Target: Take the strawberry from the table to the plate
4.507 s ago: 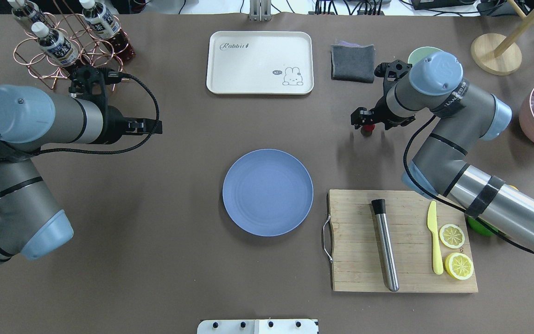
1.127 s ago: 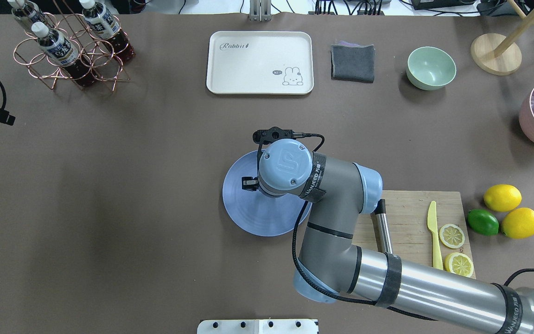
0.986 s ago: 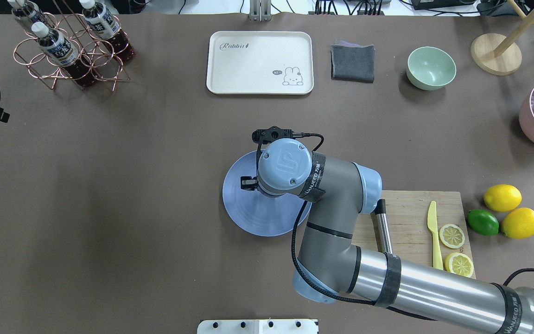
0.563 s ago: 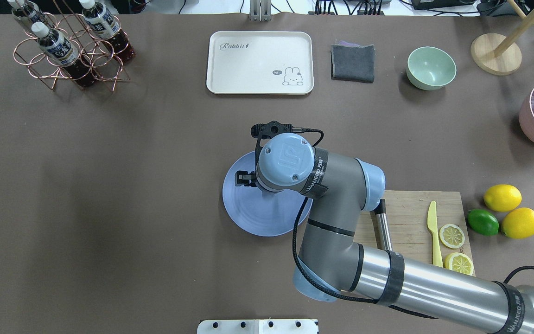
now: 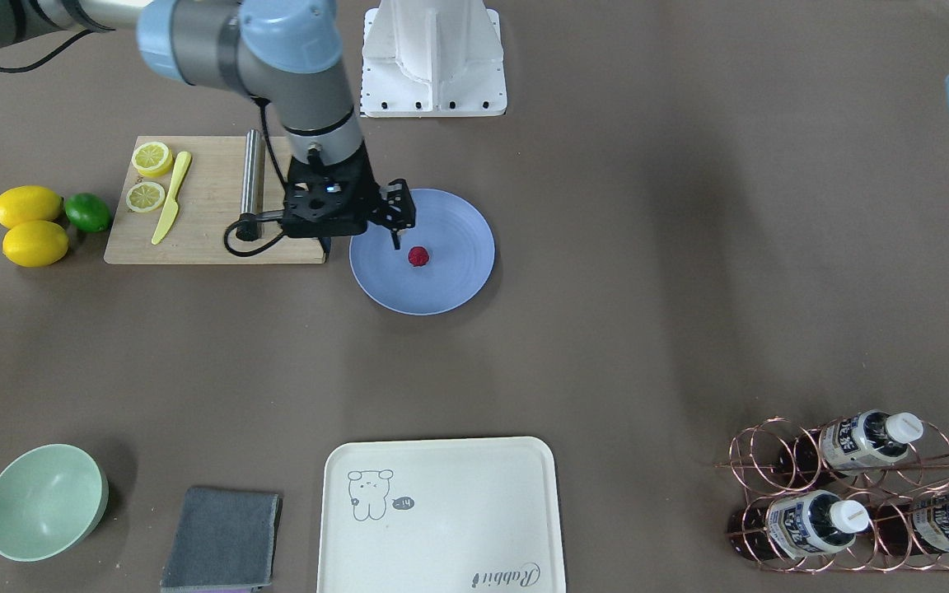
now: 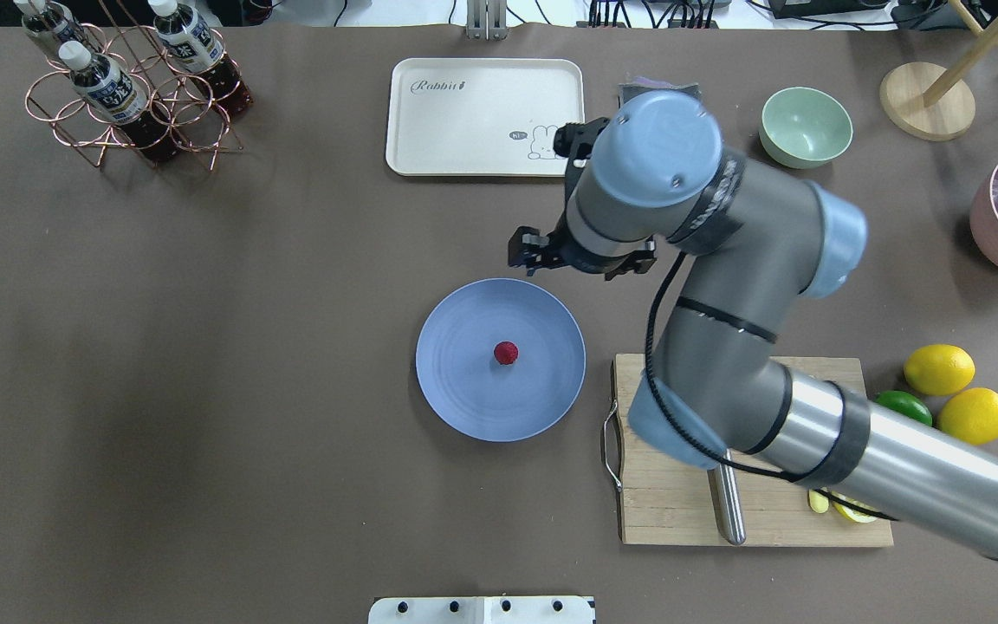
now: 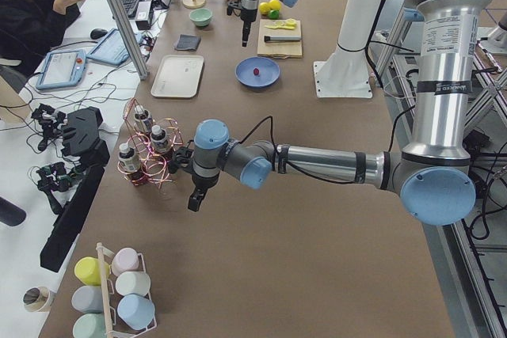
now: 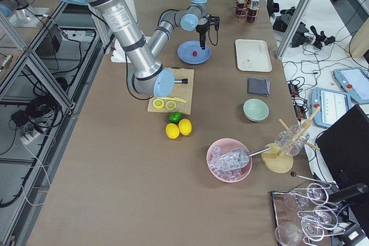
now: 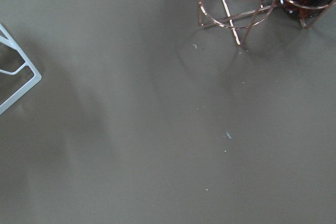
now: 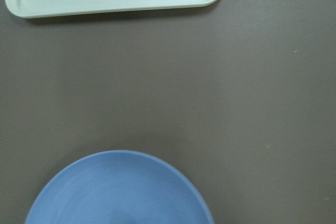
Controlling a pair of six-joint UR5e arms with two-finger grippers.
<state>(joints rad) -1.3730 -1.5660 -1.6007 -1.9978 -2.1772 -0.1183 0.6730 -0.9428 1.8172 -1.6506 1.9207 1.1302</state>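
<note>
The strawberry [image 6: 506, 353], a small dark-red berry, lies free near the middle of the blue plate [image 6: 464, 407] on the brown table [image 6: 248, 390]. It also shows on the plate [image 5: 458, 280] as a red dot, the strawberry [image 5: 418, 256], in the front-facing view. My right gripper [image 6: 527, 251] hangs open and empty above the table just past the plate's far rim, apart from the berry. The right wrist view shows the plate's edge [image 10: 121, 192] and the cream tray. My left gripper [image 7: 192, 203] hangs over bare table by the bottle rack; it is empty, but I cannot tell whether it is open or closed.
A wooden cutting board [image 6: 664, 511] with a metal rod, a yellow knife and lemon slices lies right of the plate. Two lemons [image 6: 939, 368] and a lime sit beyond it. A cream tray [image 6: 464, 113], a mint bowl [image 6: 806, 126] and a bottle rack [image 6: 131, 87] line the far side.
My right gripper has risen off the plate and moved back toward the tray, leaving the strawberry on the plate. The left arm has drawn out of the overhead view.
</note>
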